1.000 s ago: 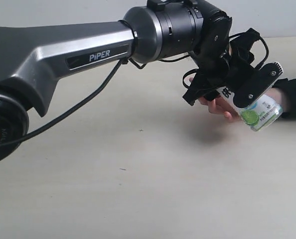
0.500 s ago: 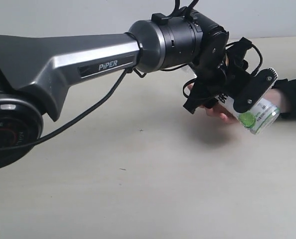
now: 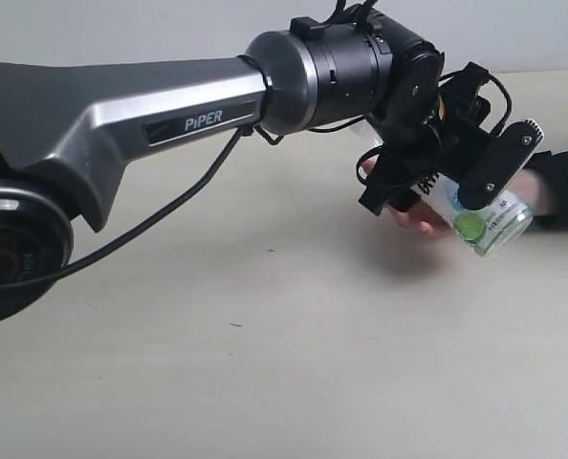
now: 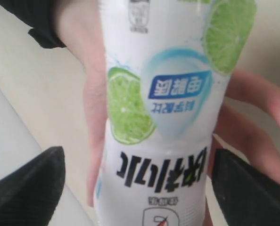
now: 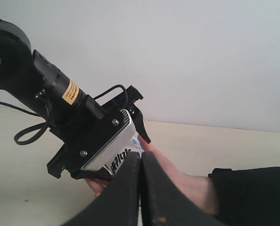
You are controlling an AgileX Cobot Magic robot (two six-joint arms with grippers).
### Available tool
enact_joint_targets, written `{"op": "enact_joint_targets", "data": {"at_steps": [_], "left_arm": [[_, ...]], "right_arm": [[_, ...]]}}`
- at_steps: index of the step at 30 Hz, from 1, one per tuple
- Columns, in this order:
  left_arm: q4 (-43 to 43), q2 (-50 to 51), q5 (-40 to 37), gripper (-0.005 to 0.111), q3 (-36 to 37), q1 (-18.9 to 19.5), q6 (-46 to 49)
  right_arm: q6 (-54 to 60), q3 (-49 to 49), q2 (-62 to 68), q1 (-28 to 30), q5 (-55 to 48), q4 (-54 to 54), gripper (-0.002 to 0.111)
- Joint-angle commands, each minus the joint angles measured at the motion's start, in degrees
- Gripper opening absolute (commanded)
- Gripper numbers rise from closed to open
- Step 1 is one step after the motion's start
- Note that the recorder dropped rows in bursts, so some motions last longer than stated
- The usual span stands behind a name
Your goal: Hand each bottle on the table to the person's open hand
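The green-white label bottle (image 3: 490,225) lies tilted on the person's open hand (image 3: 413,212), which reaches in from the right with a black cuff. My left gripper (image 3: 451,191) stands open around the bottle. In the left wrist view the bottle (image 4: 163,117) lies between the black fingertips (image 4: 31,183), with a gap on one side, and the hand (image 4: 90,108) is beneath it. My right gripper (image 5: 140,157) is shut and empty, looking at the left gripper (image 5: 102,136), the bottle (image 5: 123,157) and the hand (image 5: 177,181). The other bottles are out of view.
The pale beige table (image 3: 265,363) spreads below and to the left of the hand. My left arm's grey link (image 3: 121,105) crosses the upper left of the exterior view. A pale wall (image 3: 121,29) runs along the table's far edge.
The left gripper with the bottle has shifted only slightly over the hand. The hand has stayed in place.
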State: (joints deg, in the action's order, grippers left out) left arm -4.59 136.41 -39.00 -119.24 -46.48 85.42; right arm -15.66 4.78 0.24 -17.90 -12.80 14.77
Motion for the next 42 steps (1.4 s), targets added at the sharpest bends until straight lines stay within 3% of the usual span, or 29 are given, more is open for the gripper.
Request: {"op": "enact_joint_targets", "data": {"at_steps": [1, 8, 22, 24, 26, 31, 35, 42], "left_arm": [[0.37, -2.6, -1.27, 0.081, -0.21, -0.39, -0.77], [0.37, -6.1, -7.26, 0.081, -0.21, -0.39, -6.8], [0.6, -13.09, -13.68, 0.081, -0.21, -1.39, -39.82], [0.84, -14.06, -14.84, 0.074, -0.21, -1.39, -41.79], [2.02, -14.9, -16.48, 0.06, -0.21, -1.39, -43.42], [3.56, -16.37, -22.35, 0.001, -0.21, -1.48, -50.45], [7.1, -16.37, -30.72, 0.003, -0.21, -1.48, -53.04], [7.14, -17.44, -30.96, 0.001, -0.21, -1.05, -57.15]], "right_arm": [[-0.02, -0.38, -0.24, -0.11, 0.26, -0.23, 0.0], [-0.02, -0.38, -0.24, -0.11, 0.26, -0.23, 0.0], [-0.02, -0.38, -0.24, -0.11, 0.26, -0.23, 0.0], [-0.02, -0.38, -0.24, -0.11, 0.26, -0.23, 0.0], [-0.02, -0.38, -0.24, -0.11, 0.26, -0.23, 0.0], [-0.02, -0.38, -0.24, -0.11, 0.26, -0.23, 0.0], [-0.02, -0.38, -0.24, -0.11, 0.26, -0.23, 0.0], [-0.13, -0.38, -0.24, -0.11, 0.26, -0.23, 0.0]]}}
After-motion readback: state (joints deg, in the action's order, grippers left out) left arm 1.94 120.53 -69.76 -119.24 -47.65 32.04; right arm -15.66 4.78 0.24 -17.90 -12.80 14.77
